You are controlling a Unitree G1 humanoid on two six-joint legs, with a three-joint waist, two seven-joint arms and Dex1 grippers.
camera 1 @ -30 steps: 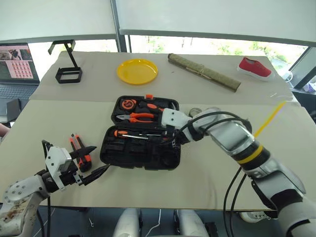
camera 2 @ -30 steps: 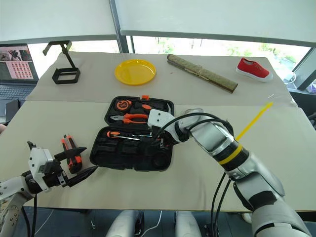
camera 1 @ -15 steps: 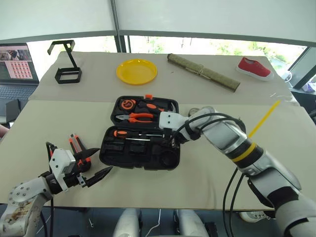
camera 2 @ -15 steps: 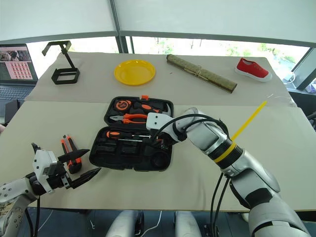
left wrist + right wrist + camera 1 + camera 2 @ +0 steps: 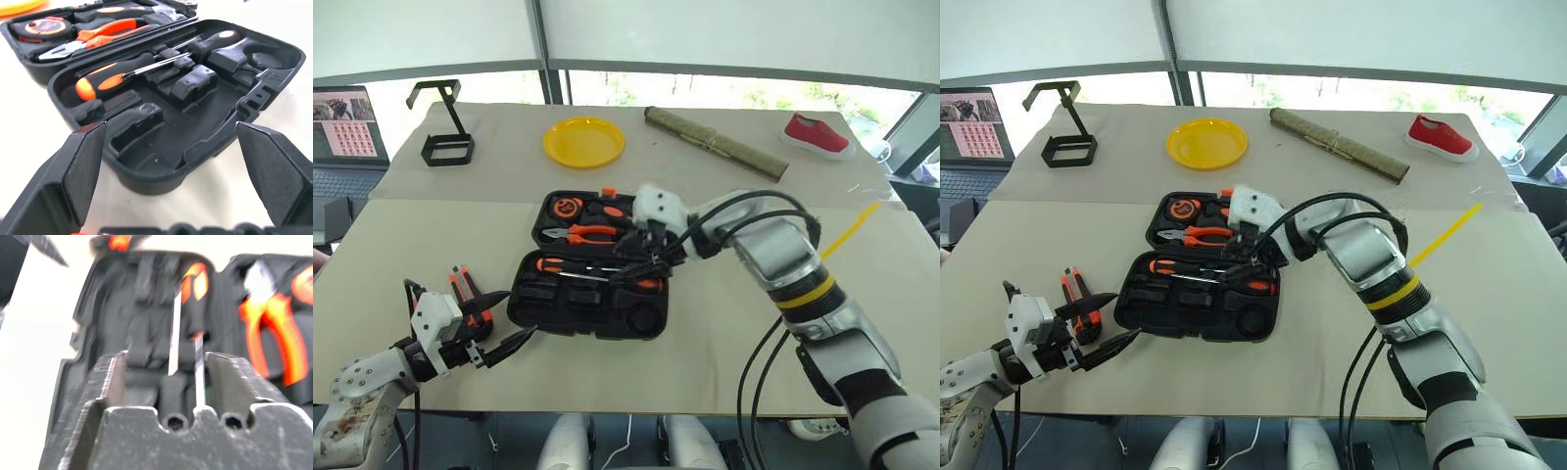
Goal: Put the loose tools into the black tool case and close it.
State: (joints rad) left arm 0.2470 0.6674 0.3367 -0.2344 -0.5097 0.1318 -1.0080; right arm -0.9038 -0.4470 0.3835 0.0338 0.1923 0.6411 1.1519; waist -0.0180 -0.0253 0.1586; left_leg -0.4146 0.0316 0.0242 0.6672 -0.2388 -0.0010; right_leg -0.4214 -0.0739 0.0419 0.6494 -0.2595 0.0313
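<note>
The black tool case (image 5: 553,308) lies open mid-table. In its near half lie two orange-and-black screwdrivers (image 5: 110,78), one with its handle at the left (image 5: 558,265) and one with its handle at the right (image 5: 1258,286). My right gripper (image 5: 636,262) hovers just above the case's right part, tilted down and pointing left. It is open, with the screwdriver shafts showing below between its fingers (image 5: 113,377). An orange-and-black utility knife (image 5: 465,291) lies on the table left of the case. My left gripper (image 5: 509,315) is open beside the knife, facing the case's front left corner.
Orange pliers (image 5: 582,233) and a tape measure (image 5: 568,207) sit in the case's far half. Behind are a yellow plate (image 5: 584,142), a black wire stand (image 5: 445,137), a bamboo roll (image 5: 715,142) and a red shoe (image 5: 818,132). A laptop (image 5: 342,127) stands far left.
My right gripper has lifted up out of the case's near half, turned and spread its fingers wider; the screwdriver stays in the case. The left gripper has shifted slightly to the right.
</note>
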